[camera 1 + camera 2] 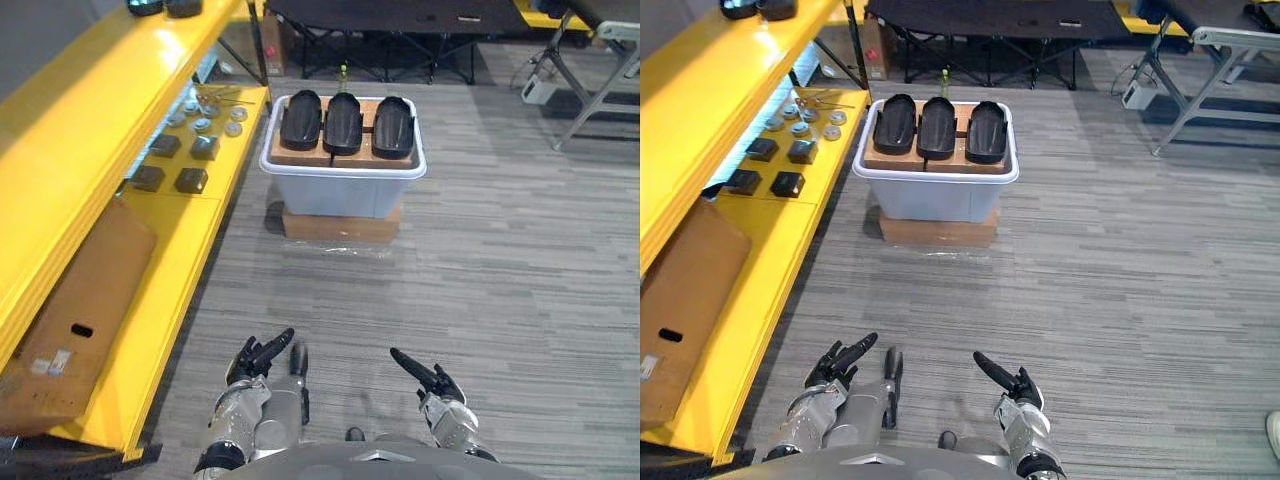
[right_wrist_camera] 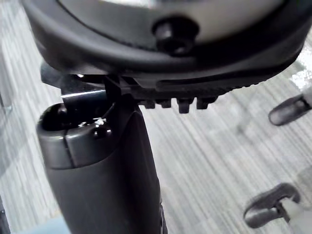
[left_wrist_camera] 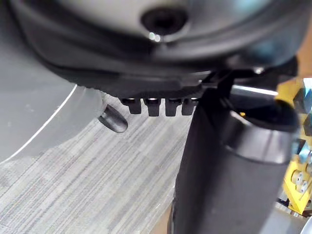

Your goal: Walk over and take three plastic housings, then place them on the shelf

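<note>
- The three black moulded plastic housings (image 1: 343, 122) are lying side by side at the far end of the floor, across brown cardboard boxes that are filling the top of a pale grey plastic tub (image 1: 340, 192). Each is sitting just beside its neighbour.
- Handling judgement: they are looking like thin hollow shells, so probably light and stiff, with a smooth and somewhat slippery skin. Taking hold across the narrow width at mid-length, thumb opposing fingers over the raised edges, is appearing the safest option.
- The tub is resting on a flat brown cardboard box (image 1: 340, 226) on the floor. Whatever the tub is holding beneath these boxes is hidden.
- The yellow metal shelf (image 1: 175, 270) is running along the left. Its lower deck is carrying small dark square blocks (image 1: 190, 180), round silver parts (image 1: 205, 125) and a leaning brown cardboard sheet (image 1: 80, 310), with bare yellow deck showing beside the blocks.
- The left hand (image 1: 255, 360) and the right hand (image 1: 435, 380) are hanging near and low, well apart from the housings. Their fingers are extended and relaxed, carrying nothing.
</note>
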{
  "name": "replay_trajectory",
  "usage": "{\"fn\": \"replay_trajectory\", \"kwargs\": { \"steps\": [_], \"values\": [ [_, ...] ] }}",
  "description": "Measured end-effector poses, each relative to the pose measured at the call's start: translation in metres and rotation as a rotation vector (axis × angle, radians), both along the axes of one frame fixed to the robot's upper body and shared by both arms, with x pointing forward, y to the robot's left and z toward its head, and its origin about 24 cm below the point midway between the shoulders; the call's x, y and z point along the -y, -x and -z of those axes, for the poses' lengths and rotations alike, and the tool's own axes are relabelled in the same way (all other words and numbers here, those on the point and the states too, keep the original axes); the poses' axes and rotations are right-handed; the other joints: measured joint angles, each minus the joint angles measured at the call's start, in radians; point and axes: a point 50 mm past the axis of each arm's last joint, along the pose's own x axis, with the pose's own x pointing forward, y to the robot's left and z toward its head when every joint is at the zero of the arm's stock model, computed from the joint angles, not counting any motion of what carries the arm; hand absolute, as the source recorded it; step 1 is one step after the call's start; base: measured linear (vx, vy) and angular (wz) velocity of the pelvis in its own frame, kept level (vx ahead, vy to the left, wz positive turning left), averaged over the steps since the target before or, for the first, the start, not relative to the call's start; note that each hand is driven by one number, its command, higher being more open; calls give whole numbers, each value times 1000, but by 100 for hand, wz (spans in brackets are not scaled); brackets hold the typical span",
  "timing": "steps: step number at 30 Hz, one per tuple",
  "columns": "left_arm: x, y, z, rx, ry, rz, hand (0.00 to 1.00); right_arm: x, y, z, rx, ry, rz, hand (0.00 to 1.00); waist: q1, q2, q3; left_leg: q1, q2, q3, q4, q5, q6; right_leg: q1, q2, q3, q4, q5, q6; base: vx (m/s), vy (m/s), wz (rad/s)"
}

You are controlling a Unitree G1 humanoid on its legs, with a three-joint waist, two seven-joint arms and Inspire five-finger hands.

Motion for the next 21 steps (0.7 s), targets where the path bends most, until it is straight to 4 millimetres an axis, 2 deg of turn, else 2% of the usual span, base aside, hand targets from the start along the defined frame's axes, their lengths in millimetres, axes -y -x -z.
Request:
{"fn": "replay_trajectory", "kwargs": {
  "steps": [1, 2, 4, 5, 6, 7, 8, 9, 10, 11, 12, 13, 14, 15, 16, 17, 18, 19, 20, 21],
  "values": [
    [-3, 0, 0, -3, -7, -1, 100, -1, 3, 1, -15, -5, -4, 100, 1, -14, -3, 6, -19, 15, 18, 52, 34, 10, -24, 7, 32, -48, 5, 575, 256, -5],
    [-6, 0, -1, -4, -11, -13, 100, 0, 5, 2, -23, -7, -6, 100, 1, -50, -12, -2, -72, 29, 69, 66, 83, 0, -76, 11, 110, -127, 6, 532, 196, -3],
    [-5, -2, 0, -25, -2, -26, 100, 2, 8, 3, -36, 0, -24, 100, -4, -66, -16, -5, -111, 44, 112, 18, 146, -52, -111, 27, 249, -156, 49, 551, 177, 2],
    [-9, 2, 3, -63, -11, -27, 100, -2, 11, 6, -72, 4, -78, 100, -1, -66, -13, 32, -121, 59, 132, -41, 167, -174, -129, 51, 562, -120, 207, 538, 181, -6],
    [-12, 4, 3, -72, -19, -29, 100, -5, 13, 8, -84, -7, -87, 100, 0, -71, -6, 63, -129, 55, 132, -64, 173, -225, -145, 47, 684, -86, 276, 631, 233, -14],
    [-16, 4, 3, -75, -34, -38, 100, -5, 13, 8, -90, -17, -90, 100, -2, -79, 7, 122, -143, 56, 122, -90, 181, -278, -182, 19, 848, -72, 292, 413, 135, -8],
    [-17, 4, 3, -79, -40, -44, 100, -3, 13, 8, -92, -12, -99, 100, -2, -80, 16, 164, -149, 56, 117, -108, 181, -304, -208, -10, 926, -79, 267, 522, 169, -10],
    [-16, 7, 4, -92, -44, -51, 100, -1, 15, 9, -98, 3, -114, 100, -2, -68, 21, 247, -150, 54, 95, -141, 186, -356, -243, -72, 995, -102, 204, 516, 152, -3],
    [-14, 13, 6, -105, -37, -57, 100, 4, 20, 9, -109, 18, -119, 100, -6, -47, 16, 313, -146, 44, 65, -165, 187, -416, -255, -122, 968, -126, 164, 503, 130, 5],
    [-14, 14, 7, -108, -33, -61, 100, 7, 22, 9, -107, 24, -106, 100, -8, -43, 13, 340, -144, 33, 50, -172, 188, -442, -256, -141, 928, -134, 152, 594, 51, 49],
    [-12, 18, 10, -122, -30, -63, 100, 11, 22, 7, -97, 42, -91, 100, -27, -34, 11, 385, -123, 2, 35, -185, 195, -476, -243, -186, 730, -140, 139, 398, -2, 64],
    [-11, 17, 10, -123, -27, -61, 100, 11, 22, 7, -96, 46, -84, 100, -33, -32, 7, 395, -113, -16, 35, -194, 191, -488, -231, -188, 624, -130, 141, 643, -74, 93],
    [-8, 18, 12, -128, -17, -58, 100, 11, 23, 8, -96, 41, -57, 100, -37, -28, 6, 413, -95, -54, 30, -211, 176, -508, -213, -173, 429, -69, 139, 459, -90, 72],
    [-7, 19, 13, -132, -13, -56, 100, 10, 24, 8, -93, 37, -42, 100, -37, -30, 5, 422, -90, -73, 26, -219, 163, -517, -203, -155, 345, -26, 136, 697, -178, 96],
    [-6, 16, 12, -127, -9, -56, 100, 9, 24, 8, -87, 36, -18, 100, -38, -34, 3, 446, -77, -103, 23, -243, 132, -521, -197, -121, 232, 64, 135, 598, -243, 91],
    [-8, 17, 12, -130, -12, -67, 100, 7, 26, 8, -91, 36, -11, 100, -34, -46, -4, 480, -68, -128, 23, -273, 97, -513, -191, -110, 178, 163, 128, 610, -282, 86],
    [-10, 18, 12, -132, -16, -78, 100, 5, 29, 9, -99, 28, -9, 100, -30, -57, -11, 498, -68, -137, 24, -289, 81, -505, -190, -114, 158, 220, 116, 642, -353, 70],
    [-8, 19, 14, -139, -2, -105, 100, 4, 35, 11, -105, 17, 6, 100, -28, -58, -28, 531, -57, -161, 31, -327, 60, -500, -184, -116, 195, 311, 75, 608, -316, 39],
    [3, 20, 15, -155, 32, -110, 100, 13, 30, 7, -88, 48, 3, 100, -29, -10, -44, 523, -14, -163, 53, -321, 41, -508, -152, -146, 242, 279, 44, 585, -297, 30],
    [5, 22, 16, -164, 43, -107, 100, 14, 30, 7, -85, 52, 9, 100, -31, -8, -52, 519, -9, -164, 63, -313, 34, -504, -149, -150, 241, 245, 49, 619, -305, 1]
  ]
}}
